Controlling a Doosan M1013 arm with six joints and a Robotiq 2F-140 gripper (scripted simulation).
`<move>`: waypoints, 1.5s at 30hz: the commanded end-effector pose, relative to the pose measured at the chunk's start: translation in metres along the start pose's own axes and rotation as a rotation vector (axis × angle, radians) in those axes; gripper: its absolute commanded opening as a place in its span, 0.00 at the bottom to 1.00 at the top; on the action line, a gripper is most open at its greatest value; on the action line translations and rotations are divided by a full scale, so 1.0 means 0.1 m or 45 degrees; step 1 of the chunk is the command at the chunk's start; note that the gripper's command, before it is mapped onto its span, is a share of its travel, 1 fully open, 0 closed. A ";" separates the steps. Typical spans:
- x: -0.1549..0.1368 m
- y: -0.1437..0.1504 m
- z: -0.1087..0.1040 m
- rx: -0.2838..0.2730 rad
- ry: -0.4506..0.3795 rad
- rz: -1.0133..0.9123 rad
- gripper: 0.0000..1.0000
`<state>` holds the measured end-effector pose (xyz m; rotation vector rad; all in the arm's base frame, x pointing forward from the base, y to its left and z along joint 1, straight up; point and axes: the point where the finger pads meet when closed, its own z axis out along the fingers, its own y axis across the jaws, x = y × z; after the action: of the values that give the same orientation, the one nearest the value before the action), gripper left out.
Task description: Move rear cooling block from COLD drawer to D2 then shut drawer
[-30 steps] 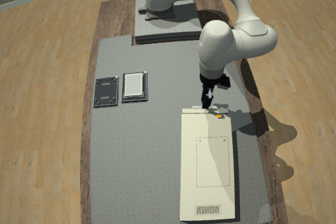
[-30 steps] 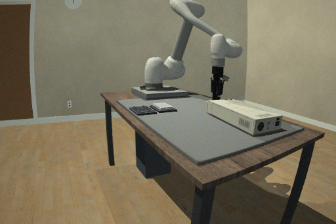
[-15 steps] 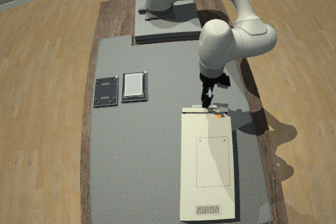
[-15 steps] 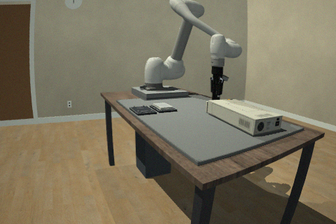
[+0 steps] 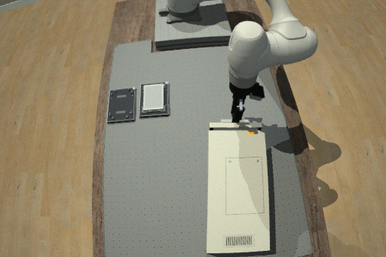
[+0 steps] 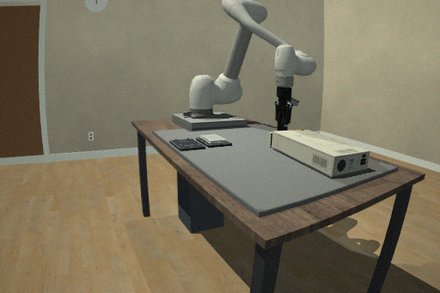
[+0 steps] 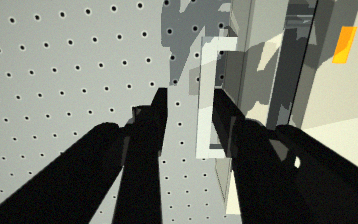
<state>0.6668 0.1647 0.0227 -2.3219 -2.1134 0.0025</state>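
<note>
The cream cooler COLD [image 5: 237, 194] [image 6: 318, 149] lies on the right of the deck. Its orange lamp [image 5: 250, 133] [image 7: 344, 45] is lit. The drawer front [image 5: 226, 125] stands a small gap out from the case. Its white handle [image 7: 206, 100] [image 5: 234, 120] lies between the two fingers of my gripper [image 5: 237, 116] [image 6: 282, 124] [image 7: 190, 97]. The right finger is against the handle and the left finger stands apart from it. The fingers are part open and do not clamp it. The cooling blocks and their tubes are hidden inside. Slot D2 [image 5: 121, 105] [image 6: 186, 143] is a dark plate at the left.
Slot D1 [image 5: 166, 97] [image 6: 213, 139], between D2 and COLD, holds a flat white plate [image 5: 154, 96]. The arm's base [image 5: 192, 24] stands on a grey pedestal at the back. The grey perforated deck [image 5: 158, 175] covers the wooden table.
</note>
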 end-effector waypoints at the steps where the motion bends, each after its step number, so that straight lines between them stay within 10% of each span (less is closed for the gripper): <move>1: 0.02 -0.05 0.00 0.003 0.004 0.010 0.34; 45: 0.01 -0.13 0.01 0.004 0.004 0.010 0.34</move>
<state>0.6576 0.1655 0.0226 -2.3215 -2.1134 0.0032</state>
